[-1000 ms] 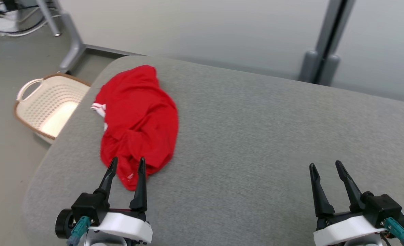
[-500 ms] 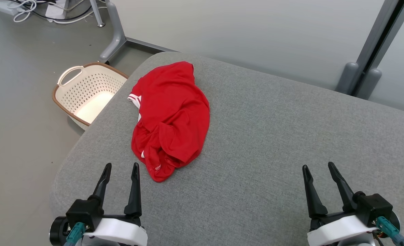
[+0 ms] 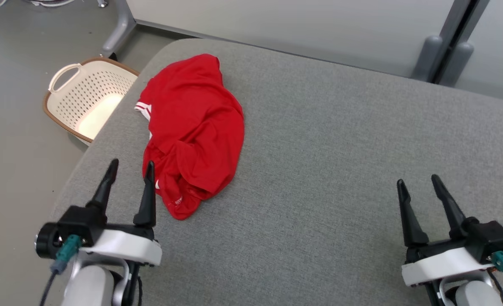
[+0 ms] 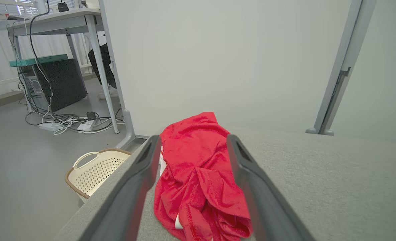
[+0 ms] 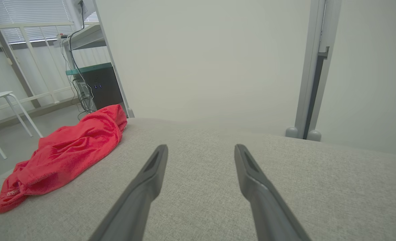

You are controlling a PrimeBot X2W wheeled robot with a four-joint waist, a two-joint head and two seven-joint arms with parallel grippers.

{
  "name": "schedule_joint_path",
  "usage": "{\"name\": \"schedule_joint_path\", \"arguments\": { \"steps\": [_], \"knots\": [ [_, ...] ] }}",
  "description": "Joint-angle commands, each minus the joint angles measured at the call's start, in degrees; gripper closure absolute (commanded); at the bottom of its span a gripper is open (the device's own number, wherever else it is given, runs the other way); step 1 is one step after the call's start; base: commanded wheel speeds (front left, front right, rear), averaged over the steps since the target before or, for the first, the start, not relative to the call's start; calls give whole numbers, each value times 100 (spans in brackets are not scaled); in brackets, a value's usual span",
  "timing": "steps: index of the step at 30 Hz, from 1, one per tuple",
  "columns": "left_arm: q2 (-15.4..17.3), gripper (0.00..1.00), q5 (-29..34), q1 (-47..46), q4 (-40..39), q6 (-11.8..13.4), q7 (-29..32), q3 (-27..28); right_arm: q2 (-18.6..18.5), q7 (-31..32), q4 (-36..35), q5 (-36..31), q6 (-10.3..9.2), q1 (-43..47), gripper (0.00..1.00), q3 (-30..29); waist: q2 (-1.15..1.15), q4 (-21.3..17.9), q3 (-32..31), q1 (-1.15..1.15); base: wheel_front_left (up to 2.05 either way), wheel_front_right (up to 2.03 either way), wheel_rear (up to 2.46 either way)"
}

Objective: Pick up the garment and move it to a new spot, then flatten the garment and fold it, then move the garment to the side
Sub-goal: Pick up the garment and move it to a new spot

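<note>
Head view has swung w/ the robot's turn over the last sec. The red garment hasn't moved: crumpled on the grey pad's far-left part. Left gripper, at pad's near-left edge, fingers spread, empty. Right gripper, pad's near-right, same. Pickup not begun, and the left looks lined up to reach.

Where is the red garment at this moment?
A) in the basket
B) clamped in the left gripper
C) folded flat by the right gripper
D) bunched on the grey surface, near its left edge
D: the garment lies bunched on the grey surface, just ahead of the open left gripper, unheld.
</note>
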Motion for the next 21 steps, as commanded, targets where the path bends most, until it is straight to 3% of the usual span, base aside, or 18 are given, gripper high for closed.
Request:
{"name": "schedule_joint_path", "arguments": {
  "steps": [1, 8, 14, 21],
  "knots": [
    [116, 0, 62, -337, 97, -113, -12, 151, -100, -6, -109, -72, -1, -146, 0, -70, 0, -228, 415, 0, 0, 0, 0],
    [581, 0, -209, -1598, 1369, -407, 60, 322, -333, -6, -430, -236, -1, -445, 0, -253, 0, -545, 1143, 0, 0, 0, 0],
    [932, 0, -930, -2608, 2383, -464, 772, 311, -421, -5, -585, -288, -1, -594, 0, -312, 0, -775, 1543, 0, 0, 0, 0],
    [1588, 0, -2039, -3320, 3040, -468, 1611, -544, -453, 6, -742, -394, -1, -764, 0, -178, 0, -1103, 1964, 0, 0, 0, 0]
  ]
}}
